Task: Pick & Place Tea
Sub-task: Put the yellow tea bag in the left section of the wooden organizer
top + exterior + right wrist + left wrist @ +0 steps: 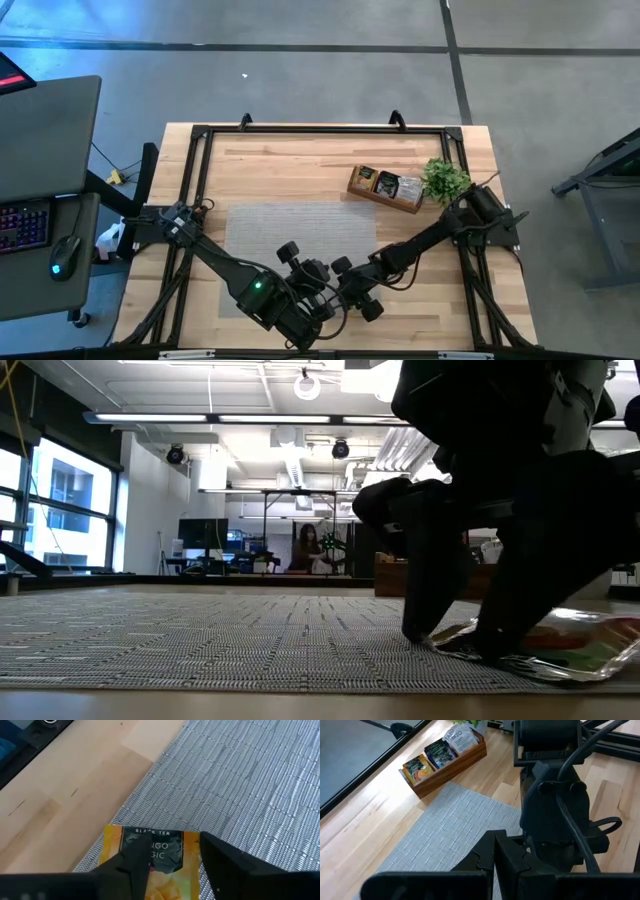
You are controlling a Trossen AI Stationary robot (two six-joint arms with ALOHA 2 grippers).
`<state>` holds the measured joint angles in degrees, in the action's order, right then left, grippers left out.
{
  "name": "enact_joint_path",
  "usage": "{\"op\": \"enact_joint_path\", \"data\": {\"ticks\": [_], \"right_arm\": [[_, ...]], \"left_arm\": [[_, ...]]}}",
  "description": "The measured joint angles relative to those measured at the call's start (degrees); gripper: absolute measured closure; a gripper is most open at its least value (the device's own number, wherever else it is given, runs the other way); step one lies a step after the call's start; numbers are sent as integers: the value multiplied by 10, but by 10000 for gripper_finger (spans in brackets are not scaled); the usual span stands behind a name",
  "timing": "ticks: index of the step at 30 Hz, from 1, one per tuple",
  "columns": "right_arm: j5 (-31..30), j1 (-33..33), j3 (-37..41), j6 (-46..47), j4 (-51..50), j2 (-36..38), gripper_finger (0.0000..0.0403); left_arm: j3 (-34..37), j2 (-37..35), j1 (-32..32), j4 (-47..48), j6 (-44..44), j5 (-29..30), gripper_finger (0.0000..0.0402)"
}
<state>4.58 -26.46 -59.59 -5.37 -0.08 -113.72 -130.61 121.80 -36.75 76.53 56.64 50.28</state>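
An orange tea sachet (pixel 162 847) with a black label lies flat on the grey woven mat (pixel 240 780), at the mat's edge. My right gripper (pixel 172 854) is open and points steeply down at it, one finger over each side. In the low view its fingers (pixel 430 610) reach down to the mat, with the glossy sachet (pixel 585 645) beside them. My left gripper (pixel 318 300) is shut and hangs high over the table's near middle, holding nothing that shows. More tea sachets (pixel 440 752) stand upright in the wooden tray (pixel 455 770). My right gripper stands open over the orange sachet, slanting down from the table's right. One fingertip (pixel 490 650) meets the sachet's edge (pixel 520 658) in the low view, but I cannot tell whether it really touches. The sachet lies flat on the mat.
The wooden tray (pixel 380 195) sits at the table's far right, beside a small green plant (pixel 445 180). The mat (pixel 280 235) covers the table's middle, and both arms crowd its near right corner. A black frame rims the table. A desk with a keyboard stands off to the left.
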Motion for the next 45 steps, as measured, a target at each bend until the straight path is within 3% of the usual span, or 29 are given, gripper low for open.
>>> {"op": "enact_joint_path", "data": {"ticks": [10,15,19,24,28,34,40,45], "right_arm": [[-26,0,3,-11,1,-1,392],[-35,-9,5,16,44,4,383],[-72,-12,7,47,9,38,399],[-172,-16,6,101,-78,113,398],[-307,-29,6,134,-193,180,399],[-494,-35,5,282,-420,271,399],[-584,-27,5,424,-570,355,400],[-614,-15,5,445,-590,409,401]], "left_arm": [[0,0,0,0,0,0,399],[0,0,0,0,0,0,399],[0,0,0,0,1,-1,399],[0,0,0,-1,2,-1,399],[0,0,0,-1,2,-2,399],[0,0,0,-1,5,-2,399],[0,0,0,-1,5,-3,399],[0,0,0,-1,5,-3,399]]}}
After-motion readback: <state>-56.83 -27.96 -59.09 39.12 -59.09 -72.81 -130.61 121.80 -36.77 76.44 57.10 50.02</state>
